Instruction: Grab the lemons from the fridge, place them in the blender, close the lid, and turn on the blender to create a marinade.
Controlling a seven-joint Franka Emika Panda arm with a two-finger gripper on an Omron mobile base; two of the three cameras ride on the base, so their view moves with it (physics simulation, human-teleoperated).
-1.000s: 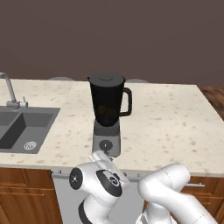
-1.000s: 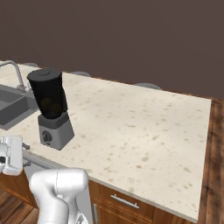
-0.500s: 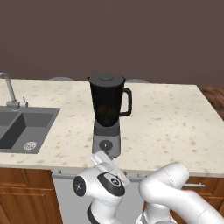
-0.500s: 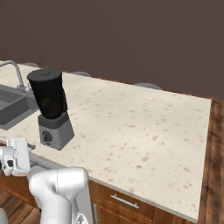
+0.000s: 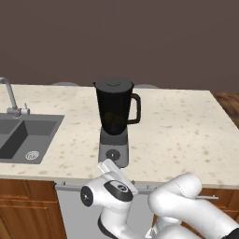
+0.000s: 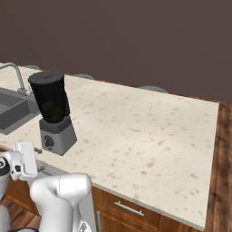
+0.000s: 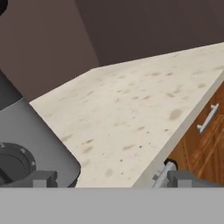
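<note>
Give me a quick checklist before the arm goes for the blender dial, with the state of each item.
1. Lid on the blender jar: ok, it sits on the mouth.
2. Lemons inside the jar: cannot tell, only a faint yellowish glint shows through the dark wall.
3. Dial reachable: ok, it faces the counter edge with nothing in front.
4. Gripper open: ok, fingers stand wide apart and hold nothing.
5. Gripper lined up with the dial: not ok, dial sits off to one side in the hand view.

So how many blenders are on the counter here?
1: the blender stands near the front edge of the counter, just right of the sink. None seems hidden.
</note>
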